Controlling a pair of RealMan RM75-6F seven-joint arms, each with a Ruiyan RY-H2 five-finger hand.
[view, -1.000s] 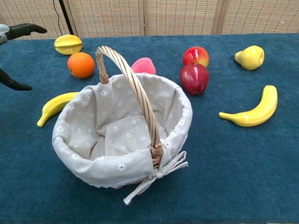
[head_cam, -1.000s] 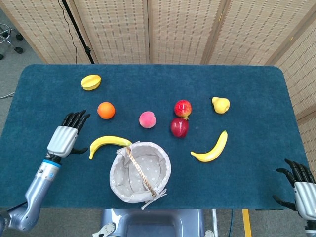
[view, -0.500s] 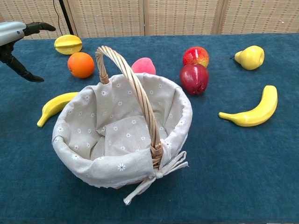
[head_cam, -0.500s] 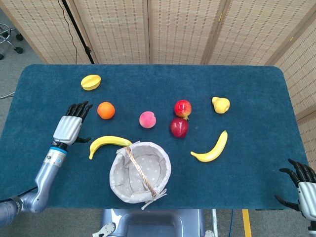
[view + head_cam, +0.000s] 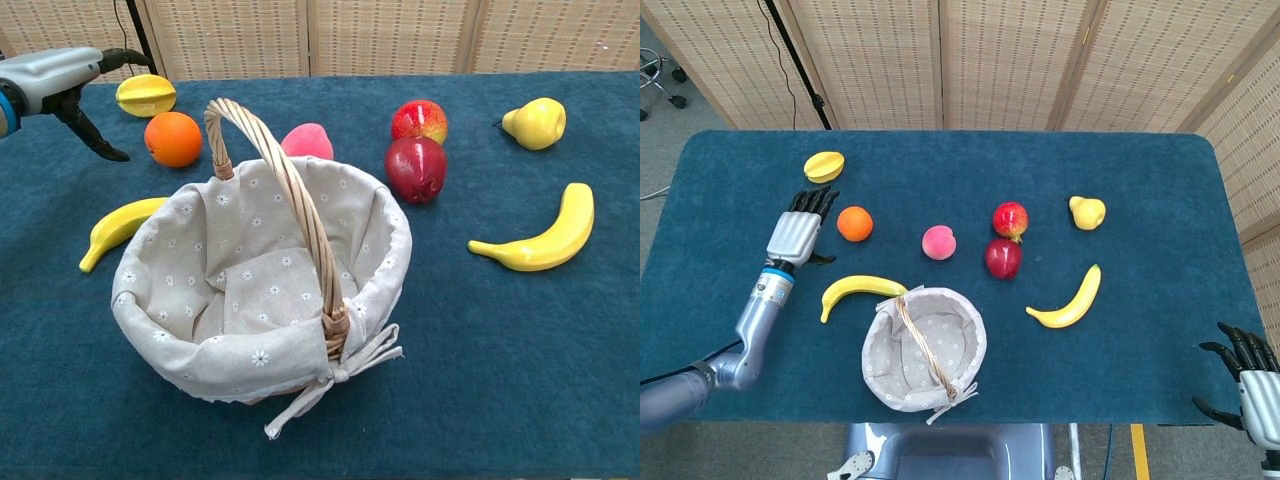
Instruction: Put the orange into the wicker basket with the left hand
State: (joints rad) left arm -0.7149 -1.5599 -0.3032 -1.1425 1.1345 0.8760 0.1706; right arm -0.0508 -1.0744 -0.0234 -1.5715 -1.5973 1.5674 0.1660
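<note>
— Head view: where's the orange?

— On the felt-like blue surface, round and glossy, just at 3 o'clock of my left hand, which is spread and empty, not touching it.

— And the wicker basket?

— At 5 o'clock of the orange, cloth-lined with an arched handle. A curved yellow banana lies between them.

— Right hand?

— Fingers apart, holding nothing, at the surface's edge.
</note>
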